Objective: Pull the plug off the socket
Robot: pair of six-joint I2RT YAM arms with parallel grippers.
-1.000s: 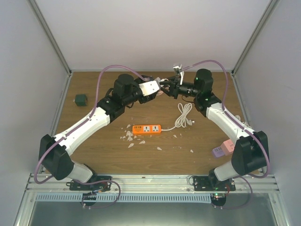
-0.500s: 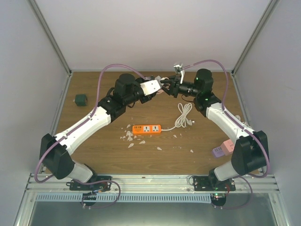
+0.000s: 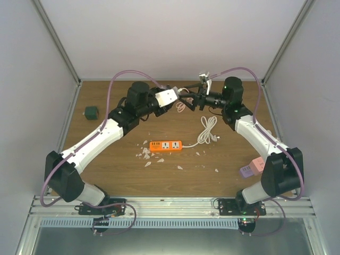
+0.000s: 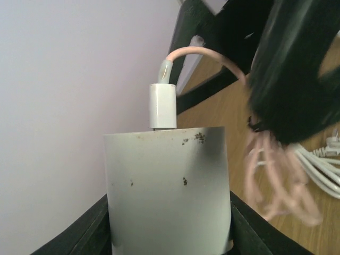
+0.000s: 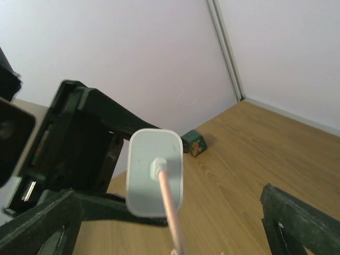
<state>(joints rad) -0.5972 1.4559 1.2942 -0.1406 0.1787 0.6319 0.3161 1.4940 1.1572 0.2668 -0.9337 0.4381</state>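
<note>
Left pose: arm stretched up and inward to the back of the table (image 3: pixel 117 175); left gripper (image 3: pixel 166 102) clamped on a white block (image 4: pixel 167 186), held in the air.
Right pose: arm reaching in from the right; right gripper (image 3: pixel 189 99) faces the block, fingers spread wide either side of the pink cable (image 5: pixel 171 212), gripping nothing.
Plug (image 4: pixel 162 106): seated in the block's end face.
Room: back wall close behind; orange power strip (image 3: pixel 166 145) and white cord (image 3: pixel 207 130) lie well below.
</note>
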